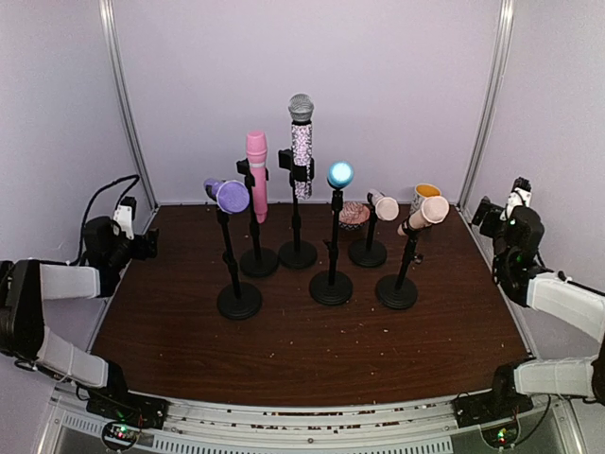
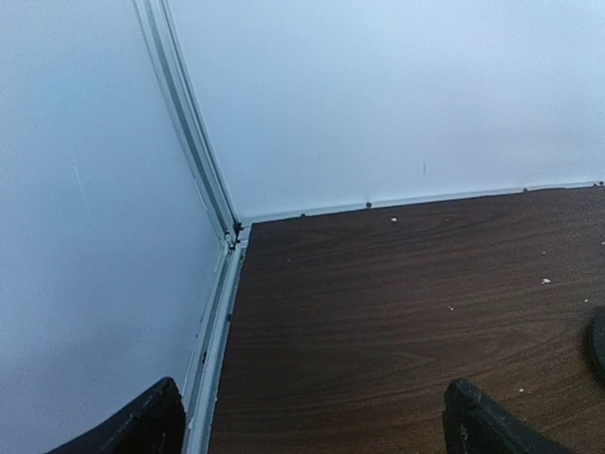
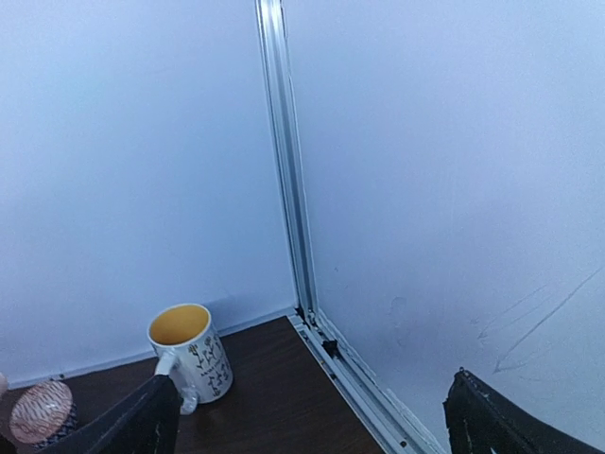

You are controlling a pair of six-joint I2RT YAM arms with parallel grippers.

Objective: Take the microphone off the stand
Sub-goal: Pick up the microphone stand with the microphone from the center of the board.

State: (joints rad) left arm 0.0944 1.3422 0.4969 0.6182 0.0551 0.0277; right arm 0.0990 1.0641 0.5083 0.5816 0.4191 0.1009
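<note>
Not started yet, I'd say: all six mics [image 1: 302, 142] were on their stands [image 1: 331, 288], well apart from either hand, out mid-tabletop [image 1: 302, 345]. The left hand [image 2: 312, 421] and right hand [image 3: 312, 421] both gaped wide, holding nothing. Whole job left.

stand base [image 2: 598, 346] — cut by right edge | pale object [image 3: 2, 383] — unidentifiable

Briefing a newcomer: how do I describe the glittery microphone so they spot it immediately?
On the brown table, find the back row of stands. Right of the pink microphone stands the glittery microphone. It is tallest, with a silver mesh head.
</note>
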